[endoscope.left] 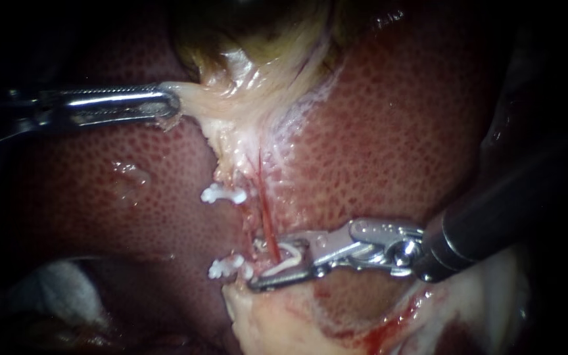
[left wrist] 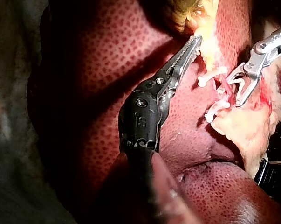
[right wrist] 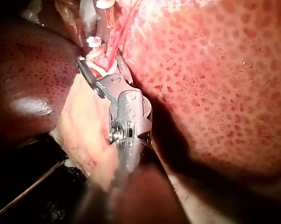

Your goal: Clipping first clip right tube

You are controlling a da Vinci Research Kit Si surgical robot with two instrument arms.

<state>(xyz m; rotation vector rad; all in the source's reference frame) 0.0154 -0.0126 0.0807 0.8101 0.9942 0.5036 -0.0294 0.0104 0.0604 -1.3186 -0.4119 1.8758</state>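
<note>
My left instrument (endoscope.left: 169, 105) comes in from the left, its jaws shut on the pale edge of the gallbladder (endoscope.left: 244, 85), holding it taut. A thin red tube, the right tube (endoscope.left: 267, 220), runs down from the gallbladder. My right instrument (endoscope.left: 277, 263) straddles its lower end, jaws apart and carrying a white clip (endoscope.left: 288, 258) that lies around the tube. Beside it, the left tube bears two white clips (endoscope.left: 223, 194) (endoscope.left: 228, 267). In the right wrist view the jaws (right wrist: 100, 65) bracket the red tube (right wrist: 116, 42). From the left wrist, my left instrument (left wrist: 194, 44) grips pale tissue.
Mottled red liver (endoscope.left: 389, 131) surrounds the field on both sides. Pale fatty tissue with some blood (endoscope.left: 277, 322) lies just below the right instrument's jaws. Something white, like gauze (endoscope.left: 54, 289), shows in the dark lower left.
</note>
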